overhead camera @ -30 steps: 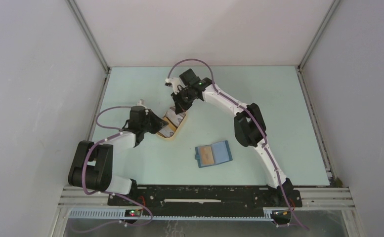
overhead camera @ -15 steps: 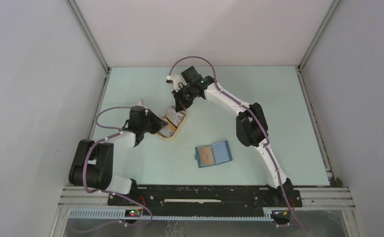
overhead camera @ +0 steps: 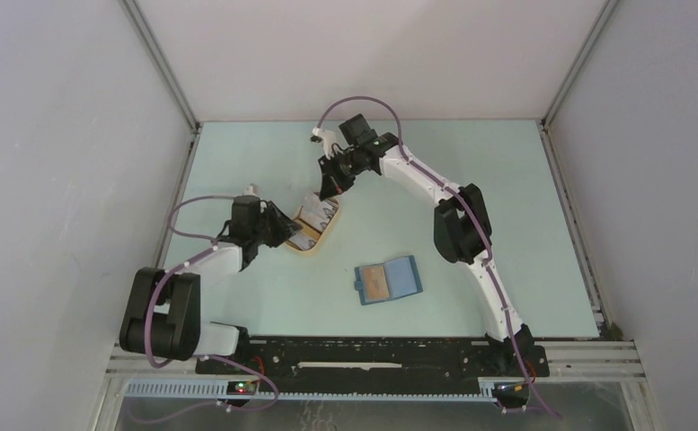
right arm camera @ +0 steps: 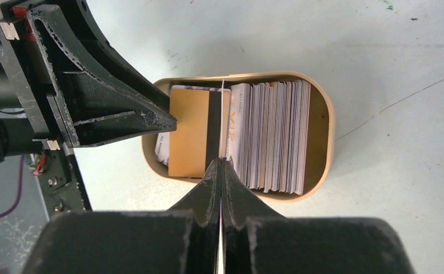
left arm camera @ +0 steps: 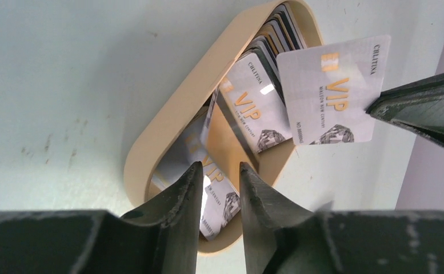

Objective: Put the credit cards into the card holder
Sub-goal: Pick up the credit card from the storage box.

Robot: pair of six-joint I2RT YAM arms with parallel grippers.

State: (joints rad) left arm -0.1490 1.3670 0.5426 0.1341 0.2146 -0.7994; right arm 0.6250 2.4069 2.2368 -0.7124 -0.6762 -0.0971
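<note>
The credit cards stand on edge as a stack (right arm camera: 271, 137) in a tan oval tray (right arm camera: 322, 114), with a gold card with a black stripe (right arm camera: 191, 131) lying at its left end. My right gripper (right arm camera: 220, 162) is shut on one pale VIP card (left arm camera: 328, 91), held edge-on above the tray. In the top view the right gripper (overhead camera: 331, 184) hangs over the tray's far end. My left gripper (left arm camera: 219, 171) is open with a narrow gap, low over the tray's near end (left arm camera: 151, 142), holding nothing. The teal card holder (overhead camera: 387, 280) lies open on the table, right of the tray.
The tan tray (overhead camera: 316, 224) sits left of centre on the pale green table. The left gripper's fingers (right arm camera: 111, 108) lie close beside the tray in the right wrist view. Grey walls enclose the table on three sides.
My right gripper has risen and drawn slightly back and right from the tray with the card in it. The left arm has shifted only slightly at the tray.
</note>
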